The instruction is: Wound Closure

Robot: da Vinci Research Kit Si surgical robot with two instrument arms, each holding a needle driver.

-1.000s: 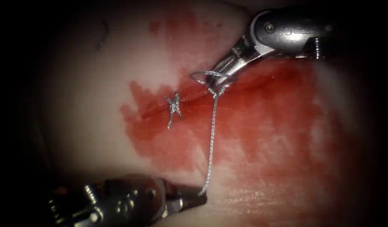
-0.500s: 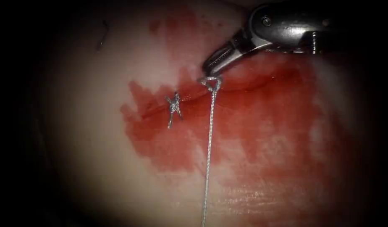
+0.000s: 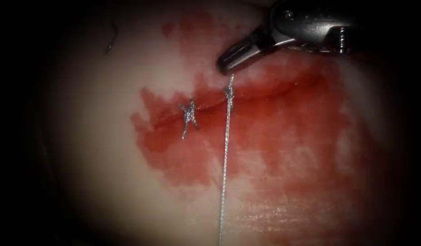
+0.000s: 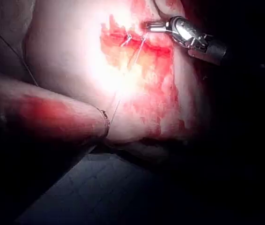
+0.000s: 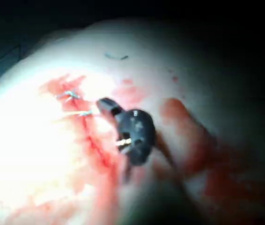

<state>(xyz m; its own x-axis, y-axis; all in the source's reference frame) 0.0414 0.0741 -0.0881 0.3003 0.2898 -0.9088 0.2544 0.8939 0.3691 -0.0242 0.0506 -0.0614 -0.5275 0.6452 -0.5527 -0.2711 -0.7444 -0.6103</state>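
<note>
- The right end effector (image 3: 225,65) reaches in from the upper right, its jaws closed on the short end of the thread (image 3: 225,155) just above the cut (image 3: 210,105).
- The thread runs taut from a fresh knot (image 3: 229,92) on the cut straight down out of the endoscope view.
- A finished stitch (image 3: 188,115) with cut ends sits on the cut, left of the knot.
- Red fluid (image 3: 283,136) stains the tissue (image 3: 96,136) around the cut.
- The thread runs to the left tool's tip in the left wrist view.

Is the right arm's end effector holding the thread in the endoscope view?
Yes, the right end effector is shut on the thread just above the cut.
</note>
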